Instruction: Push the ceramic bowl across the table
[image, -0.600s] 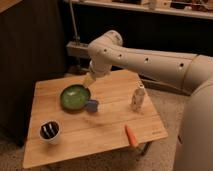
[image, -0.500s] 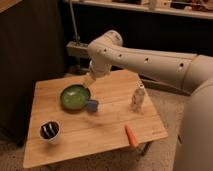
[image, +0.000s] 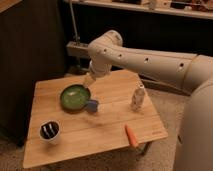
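Note:
The ceramic bowl (image: 74, 96) is a wide, shallow green dish with a darker rim. It sits on the left half of the light wooden table (image: 110, 125), toward the far edge. My white arm reaches in from the right and bends down over the table. Its gripper (image: 89, 81) hangs well above the bowl's far-right rim. It does not touch the rim.
A small blue object (image: 91, 105) lies against the bowl's near-right side. A white cup (image: 50, 131) with dark contents stands at the front left. A speckled bottle (image: 138, 97) stands at the right, and an orange carrot-like piece (image: 131, 135) lies near the front right edge. Dark cabinets stand behind.

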